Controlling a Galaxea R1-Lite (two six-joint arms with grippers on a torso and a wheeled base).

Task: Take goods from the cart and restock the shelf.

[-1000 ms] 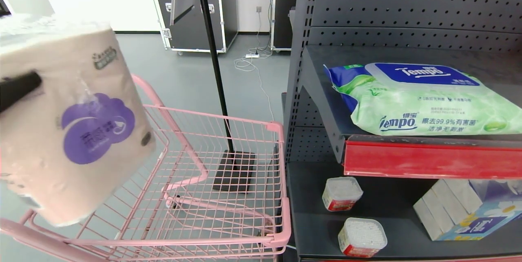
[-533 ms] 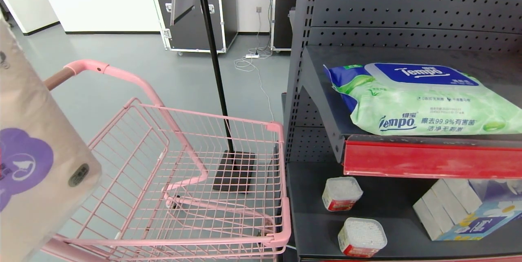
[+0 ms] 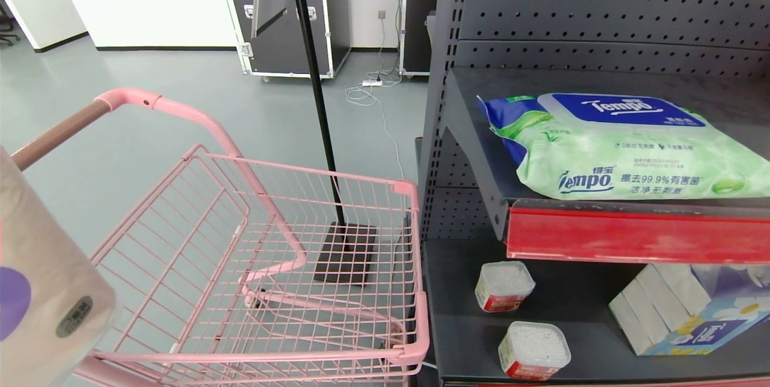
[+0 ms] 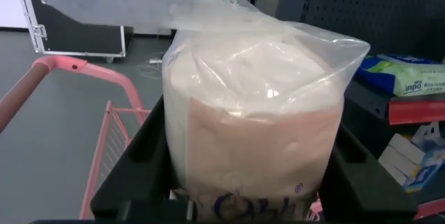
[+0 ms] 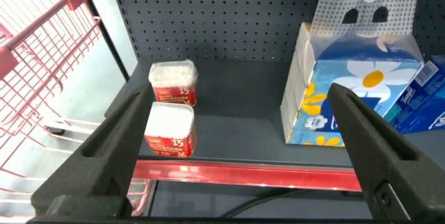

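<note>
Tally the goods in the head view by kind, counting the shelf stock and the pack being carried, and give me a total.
wet-wipes pack, upper shelf: 1
small white-topped tubs, lower shelf: 2
tissue multipack, lower shelf: 1
toilet-paper pack, carried beside the cart: 1
Total: 5

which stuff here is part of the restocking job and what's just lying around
Job: toilet paper pack, held by left gripper; pink cart; shelf.
Lying about: black stand, flight case, floor cable. Wet wipes, two tubs and tissue pack are already shelved.
</note>
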